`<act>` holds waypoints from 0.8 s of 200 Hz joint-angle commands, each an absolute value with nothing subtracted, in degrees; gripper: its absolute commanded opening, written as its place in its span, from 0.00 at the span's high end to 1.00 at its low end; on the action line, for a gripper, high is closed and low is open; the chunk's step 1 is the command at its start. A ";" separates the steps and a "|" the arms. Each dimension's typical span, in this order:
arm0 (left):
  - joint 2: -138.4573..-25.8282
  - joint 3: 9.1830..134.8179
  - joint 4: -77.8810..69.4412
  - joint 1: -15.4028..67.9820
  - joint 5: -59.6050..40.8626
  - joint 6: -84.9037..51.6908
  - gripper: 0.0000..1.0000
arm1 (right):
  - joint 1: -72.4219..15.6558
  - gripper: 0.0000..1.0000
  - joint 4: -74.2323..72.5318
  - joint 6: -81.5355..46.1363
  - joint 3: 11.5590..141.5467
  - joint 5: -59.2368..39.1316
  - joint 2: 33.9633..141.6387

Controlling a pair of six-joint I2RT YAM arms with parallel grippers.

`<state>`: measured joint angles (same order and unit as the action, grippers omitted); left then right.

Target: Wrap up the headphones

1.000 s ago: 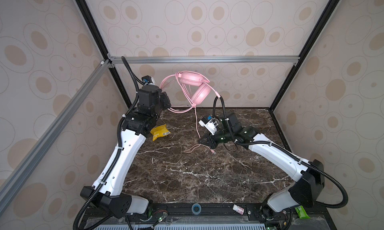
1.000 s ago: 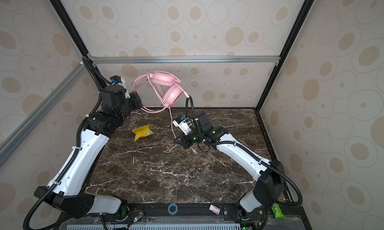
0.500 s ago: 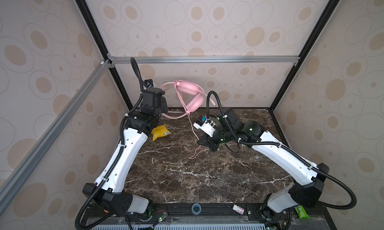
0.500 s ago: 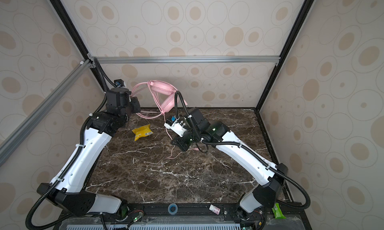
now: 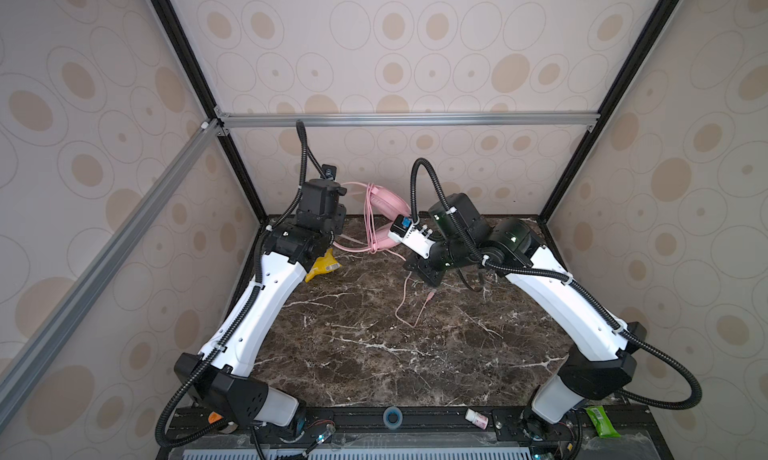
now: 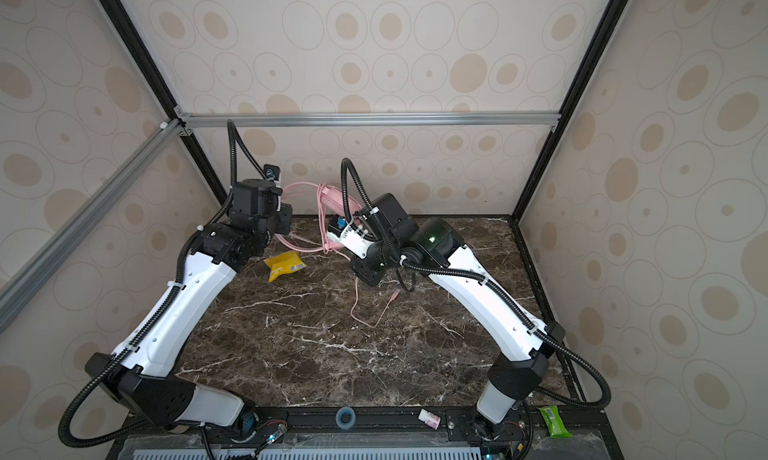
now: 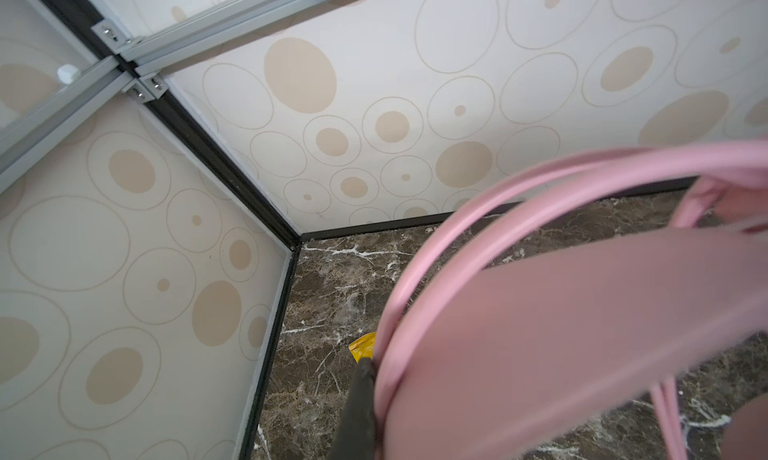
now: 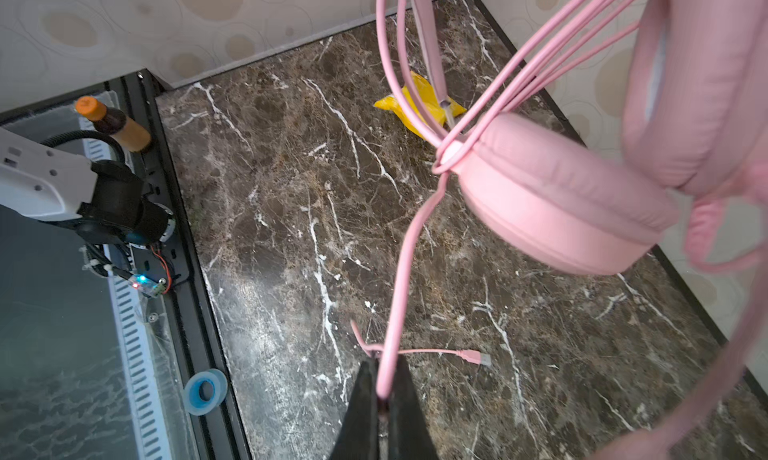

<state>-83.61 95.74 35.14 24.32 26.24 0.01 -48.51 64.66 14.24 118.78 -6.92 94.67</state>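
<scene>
— What have you got?
— Over the desk I see the headphones lifted by the back wall, between my arms. My left end effector pinches their headband wires.
— And the right?
— My right end effector is pressed together on the cable. Its plug lies on the desk.
</scene>
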 commanded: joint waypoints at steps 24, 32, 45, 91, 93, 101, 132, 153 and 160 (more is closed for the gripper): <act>-84.01 95.92 29.63 28.48 29.45 11.26 1.00 | -49.00 1.00 68.55 18.43 120.94 2.71 94.05; -83.94 95.65 29.19 28.95 29.62 12.65 1.00 | -48.91 1.00 68.56 18.78 120.85 4.07 93.85; -83.72 95.17 28.45 29.48 29.91 14.47 1.00 | -48.95 1.00 68.64 19.24 120.61 6.19 93.52; -82.74 92.17 24.64 31.43 37.99 18.54 1.00 | -48.97 1.00 69.42 19.56 119.85 11.40 92.53; -82.69 92.02 24.37 31.46 38.54 18.65 1.00 | -48.94 1.00 69.43 19.52 119.88 11.42 92.41; -82.42 91.53 23.47 31.80 40.69 18.91 1.00 | -48.94 1.00 69.60 19.35 119.88 11.21 92.37; -81.97 90.41 20.03 32.48 50.00 19.26 1.00 | -49.02 1.00 70.29 18.55 120.63 10.12 92.60; -81.25 88.45 14.53 33.42 55.93 23.12 1.00 | -49.02 1.00 71.08 18.46 121.34 10.11 92.99; -81.06 87.86 12.59 33.79 57.76 24.86 1.00 | -48.97 1.00 71.25 18.45 121.58 10.14 93.03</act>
